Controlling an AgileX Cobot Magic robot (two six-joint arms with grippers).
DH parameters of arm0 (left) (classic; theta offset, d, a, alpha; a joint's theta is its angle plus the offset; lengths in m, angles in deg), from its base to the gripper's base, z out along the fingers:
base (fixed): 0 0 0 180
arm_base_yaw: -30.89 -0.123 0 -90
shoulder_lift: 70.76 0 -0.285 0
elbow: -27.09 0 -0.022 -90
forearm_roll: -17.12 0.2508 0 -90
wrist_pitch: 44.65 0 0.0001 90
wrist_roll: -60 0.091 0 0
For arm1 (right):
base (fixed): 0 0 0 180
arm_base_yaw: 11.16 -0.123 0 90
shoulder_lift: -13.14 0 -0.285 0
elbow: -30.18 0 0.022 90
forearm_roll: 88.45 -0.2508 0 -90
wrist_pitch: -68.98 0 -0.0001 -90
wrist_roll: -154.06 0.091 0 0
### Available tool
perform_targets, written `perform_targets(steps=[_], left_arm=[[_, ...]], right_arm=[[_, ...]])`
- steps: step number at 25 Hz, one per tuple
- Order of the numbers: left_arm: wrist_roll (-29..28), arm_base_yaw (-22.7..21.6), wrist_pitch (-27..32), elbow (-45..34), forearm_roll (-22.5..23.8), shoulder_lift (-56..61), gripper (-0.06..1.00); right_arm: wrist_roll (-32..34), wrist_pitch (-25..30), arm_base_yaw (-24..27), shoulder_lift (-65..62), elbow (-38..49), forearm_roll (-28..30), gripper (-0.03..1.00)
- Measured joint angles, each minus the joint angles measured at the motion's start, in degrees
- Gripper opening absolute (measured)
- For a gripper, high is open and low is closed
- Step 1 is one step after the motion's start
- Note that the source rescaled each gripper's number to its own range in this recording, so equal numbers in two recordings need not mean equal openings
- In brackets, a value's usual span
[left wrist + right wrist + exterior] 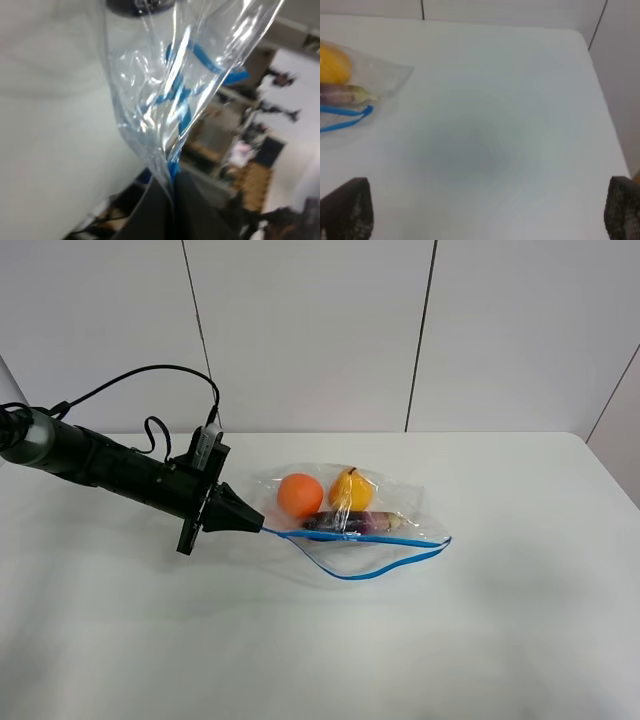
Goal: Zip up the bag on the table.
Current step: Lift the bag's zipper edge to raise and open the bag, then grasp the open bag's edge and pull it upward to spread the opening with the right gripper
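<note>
The clear bag (395,502) lies on the white table (480,620), holding an orange ball (299,494), a yellow fruit (350,488) and a purple eggplant (355,523). Its blue zipper strip (370,565) gapes open in a loop along the near edge. My left gripper (255,525) is shut on the bag's left corner at the zipper end; the left wrist view shows the plastic (165,85) pinched between the fingertips (155,210). My right gripper (485,205) is open over bare table, well right of the bag (380,75); it is out of the exterior view.
White panelled wall (320,330) stands behind the table. The table's right edge (600,100) and far right corner show in the right wrist view. The left arm's cable (150,375) loops above the arm.
</note>
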Motion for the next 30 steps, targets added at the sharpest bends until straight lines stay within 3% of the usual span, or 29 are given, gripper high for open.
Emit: perform_targets(steps=[6, 15, 17, 23, 30], left_arm=[[-2.59, -1.32, -0.03, 0.64, -3.50, 2.61, 0.00], [-4.55, -5.63, -0.08, 0.64, -3.63, 5.85, 0.00], [-4.55, -5.63, 0.05, 0.64, -3.63, 6.02, 0.00], [-4.55, -5.63, 0.05, 0.64, -3.63, 6.02, 0.00], [-4.64, -5.63, 0.05, 0.64, -3.63, 6.02, 0.00]], right_arm=[[-8.68, -0.62, 0.00, 19.08, -10.11, -5.39, 1.00], [-34.55, -7.60, -0.51, 47.46, -20.07, -34.67, 1.00], [-39.24, -7.60, -2.99, 53.58, -22.29, -37.34, 1.00], [-39.35, -8.06, -18.24, 70.76, -34.07, -32.87, 1.00], [-31.21, -7.55, -35.72, 87.89, -51.25, -15.85, 1.00]])
